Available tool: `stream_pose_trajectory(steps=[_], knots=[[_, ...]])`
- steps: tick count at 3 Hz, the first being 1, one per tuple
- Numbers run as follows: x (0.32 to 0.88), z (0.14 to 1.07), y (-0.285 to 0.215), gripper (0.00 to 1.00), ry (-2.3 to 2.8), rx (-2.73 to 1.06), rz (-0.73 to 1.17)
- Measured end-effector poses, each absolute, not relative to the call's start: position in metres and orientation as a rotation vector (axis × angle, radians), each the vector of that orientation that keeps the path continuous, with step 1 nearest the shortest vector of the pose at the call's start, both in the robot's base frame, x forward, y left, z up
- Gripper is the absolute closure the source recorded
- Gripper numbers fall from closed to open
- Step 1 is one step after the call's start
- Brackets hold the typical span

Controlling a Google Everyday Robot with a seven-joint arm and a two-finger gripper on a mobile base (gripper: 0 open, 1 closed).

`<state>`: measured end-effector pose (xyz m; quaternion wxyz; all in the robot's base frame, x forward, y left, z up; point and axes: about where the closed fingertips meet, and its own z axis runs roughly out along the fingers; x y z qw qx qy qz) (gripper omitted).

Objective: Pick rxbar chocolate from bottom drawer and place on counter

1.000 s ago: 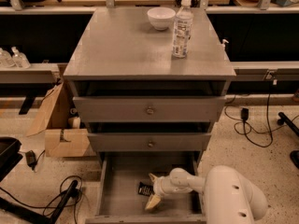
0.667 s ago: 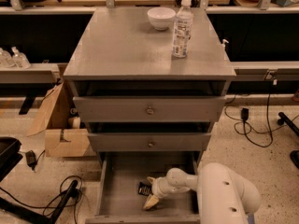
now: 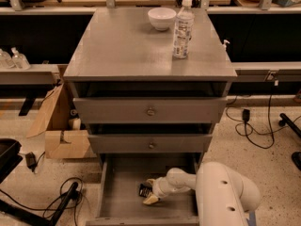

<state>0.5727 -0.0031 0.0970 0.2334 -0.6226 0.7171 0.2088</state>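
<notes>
The bottom drawer (image 3: 117, 202) is pulled open under the cabinet. The rxbar chocolate (image 3: 144, 190) lies on its floor as a small black bar, partly hidden by the gripper. My gripper (image 3: 150, 191) reaches into the drawer from the right, with its pale fingertips (image 3: 151, 199) on either side of the bar. The white arm (image 3: 221, 192) fills the lower right. The counter (image 3: 136, 46) is the grey cabinet top above.
A white bowl (image 3: 161, 18) stands at the back of the counter and a water bottle nearer the front at right. Two shut drawer fronts (image 3: 150, 111) with knobs sit above the open drawer. A cardboard box (image 3: 59, 126) and cables (image 3: 56, 199) lie on the floor at left.
The gripper and arm have shifted slightly left inside the drawer, closer onto the bar. The bar has not visibly moved.
</notes>
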Motion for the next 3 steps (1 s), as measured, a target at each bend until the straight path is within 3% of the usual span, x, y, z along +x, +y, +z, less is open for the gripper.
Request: stream_pose_trajectory(steps=[1,2,3], knots=[[0.5727,0.1044,-0.0031,0.85,1.969,-1.71,0.573],[0.5727,0.1051,-0.0031,1.0,1.969,-1.71,0.574],[0.5726,0.1051,-0.0031,1.0,1.969,-1.71,0.574]])
